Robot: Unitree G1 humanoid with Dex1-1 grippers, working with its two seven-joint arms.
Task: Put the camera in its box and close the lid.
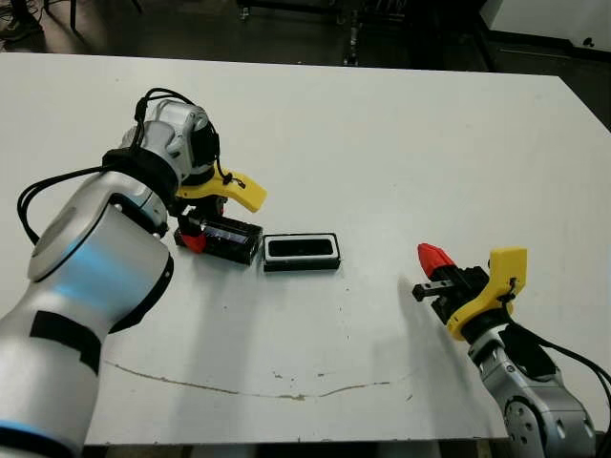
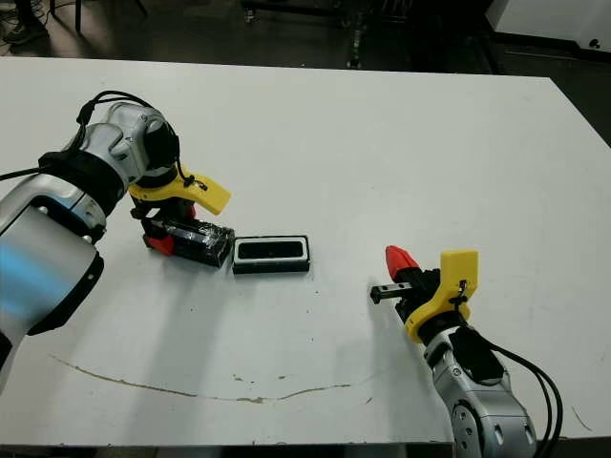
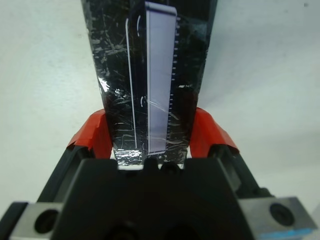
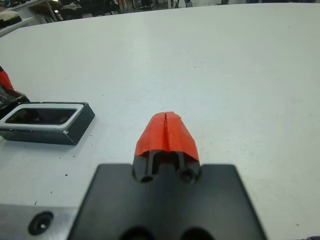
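The box (image 1: 301, 251), a small black-walled tray with a white lining, lies at mid-table. A slim black bar fills its inside: the camera (image 1: 300, 248). Just left of it is the lid (image 1: 227, 239), a glossy black slab, its near end almost touching the box. My left gripper (image 1: 196, 239) is shut on the lid's far end; in the left wrist view the red fingers (image 3: 95, 135) clamp both sides of the lid (image 3: 150, 75). My right gripper (image 1: 434, 256) is shut with nothing in it, over the table to the right of the box (image 4: 47, 120).
A thin brown line (image 1: 239, 386) marks the table near its front edge. Dark floor and furniture legs (image 1: 351, 38) lie beyond the far edge. The table's right edge (image 1: 584, 105) runs past my right arm.
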